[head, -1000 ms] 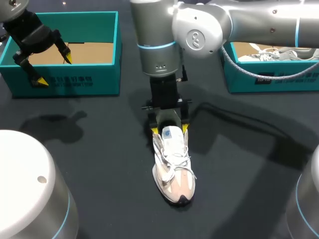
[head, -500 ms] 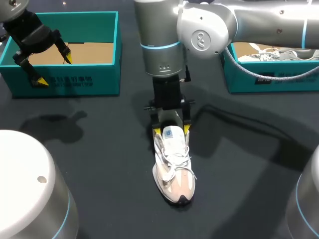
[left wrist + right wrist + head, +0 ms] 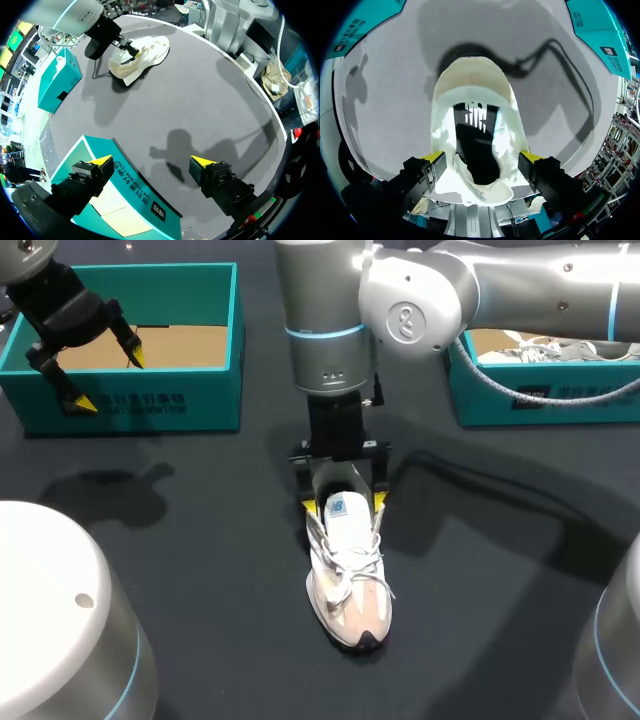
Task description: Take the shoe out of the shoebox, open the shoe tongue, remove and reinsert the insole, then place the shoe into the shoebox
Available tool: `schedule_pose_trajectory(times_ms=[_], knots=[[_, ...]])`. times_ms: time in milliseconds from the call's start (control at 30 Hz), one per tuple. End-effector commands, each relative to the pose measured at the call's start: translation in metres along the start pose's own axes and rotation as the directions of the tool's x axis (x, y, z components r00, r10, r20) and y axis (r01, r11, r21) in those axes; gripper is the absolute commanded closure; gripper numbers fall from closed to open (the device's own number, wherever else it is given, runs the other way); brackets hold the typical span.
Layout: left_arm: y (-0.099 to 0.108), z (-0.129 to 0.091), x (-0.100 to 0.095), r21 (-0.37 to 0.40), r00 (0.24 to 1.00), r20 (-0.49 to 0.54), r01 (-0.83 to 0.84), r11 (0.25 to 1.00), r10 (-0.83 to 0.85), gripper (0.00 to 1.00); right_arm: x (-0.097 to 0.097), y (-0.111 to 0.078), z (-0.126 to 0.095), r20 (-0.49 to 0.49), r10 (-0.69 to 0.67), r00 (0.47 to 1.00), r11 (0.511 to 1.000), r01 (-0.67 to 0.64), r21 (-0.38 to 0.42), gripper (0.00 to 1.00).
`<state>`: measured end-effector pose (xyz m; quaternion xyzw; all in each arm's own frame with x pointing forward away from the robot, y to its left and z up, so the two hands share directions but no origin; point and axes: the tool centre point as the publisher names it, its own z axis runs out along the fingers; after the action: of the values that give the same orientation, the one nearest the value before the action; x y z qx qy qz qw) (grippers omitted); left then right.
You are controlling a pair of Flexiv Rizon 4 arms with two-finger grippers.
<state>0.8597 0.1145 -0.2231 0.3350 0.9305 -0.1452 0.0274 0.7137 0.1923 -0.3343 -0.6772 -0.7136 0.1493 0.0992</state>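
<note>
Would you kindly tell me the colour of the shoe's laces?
White laces, clearest in the head view.

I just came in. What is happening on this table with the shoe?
The shoe lies on the table, between the boxes. The right gripper is low at the shoe's opening, by the tongue; whether it grips the shoe is not clear. The left gripper hangs with open jaws over the left shoebox, holding nothing.
</note>
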Motion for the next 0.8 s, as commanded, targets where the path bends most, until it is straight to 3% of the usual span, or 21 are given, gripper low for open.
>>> schedule_pose_trajectory(times_ms=[33,200,800], knots=[[0.0001,-0.0001,0.0004,-0.002,1.0,-0.001,-0.001,1.0,0.001,0.0,0.0029,-0.0054,-0.0002,0.006,0.002,1.0,1.0,-0.002,-0.011,0.04],[0.0001,-0.0001,0.0004,-0.002,1.0,-0.001,-0.001,1.0,0.001,0.0,0.0046,-0.0082,-0.0018,0.007,0.002,1.0,1.0,-0.001,-0.024,0.04],[0.0001,-0.0001,0.0004,-0.002,1.0,-0.001,-0.001,1.0,0.001,0.0,-0.0049,-0.0044,0.0023,-0.037,0.015,0.999,1.0,-0.016,-0.026,0.18]])
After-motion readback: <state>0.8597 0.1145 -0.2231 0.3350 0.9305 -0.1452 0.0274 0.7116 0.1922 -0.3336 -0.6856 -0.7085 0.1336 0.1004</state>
